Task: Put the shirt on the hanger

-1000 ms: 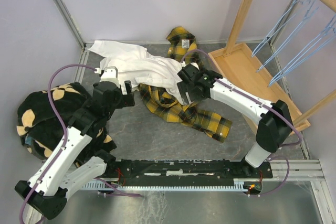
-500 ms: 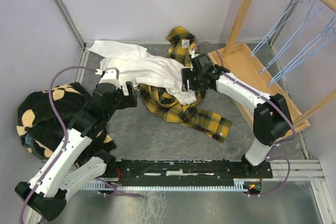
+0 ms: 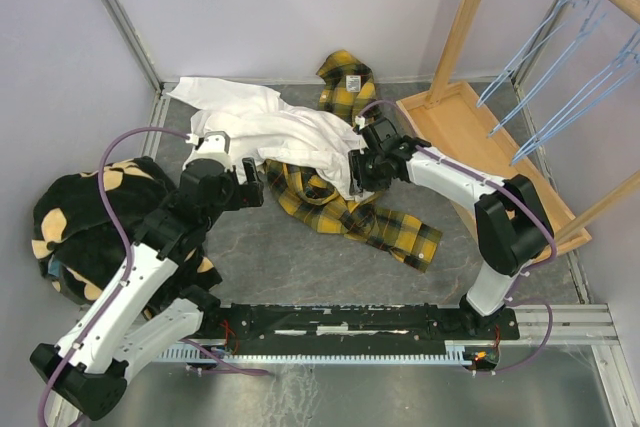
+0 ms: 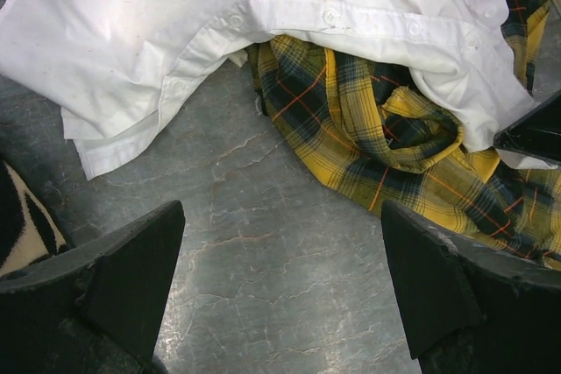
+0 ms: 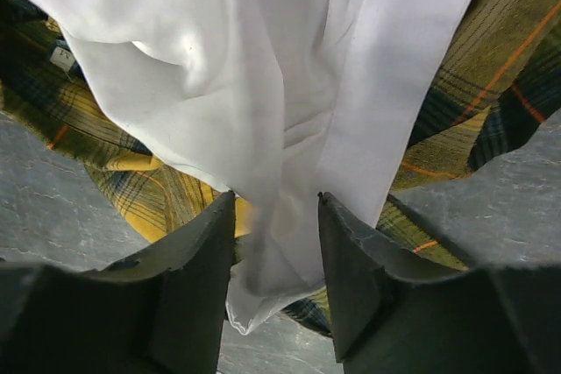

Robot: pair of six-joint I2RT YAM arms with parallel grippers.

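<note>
The yellow and black plaid shirt lies crumpled on the grey table, partly buried under a white garment. Its collar with the label pokes out at the back. My right gripper sits low at the white garment's right edge. In the right wrist view its jaws are half closed, with a hanging fold of white cloth between them and the plaid shirt beneath. My left gripper hovers wide open over bare table, just short of the shirt. Light-blue hangers hang at the back right.
A black fleece with tan patches is heaped at the left beside my left arm. A wooden rack with a tray-like base stands at the right and carries the hangers on its rail. Walls close in behind and on both sides.
My right gripper came down on the white garment's right edge, its jaws narrowing around the cloth. My left arm edged slightly forward, gripper still wide open.
</note>
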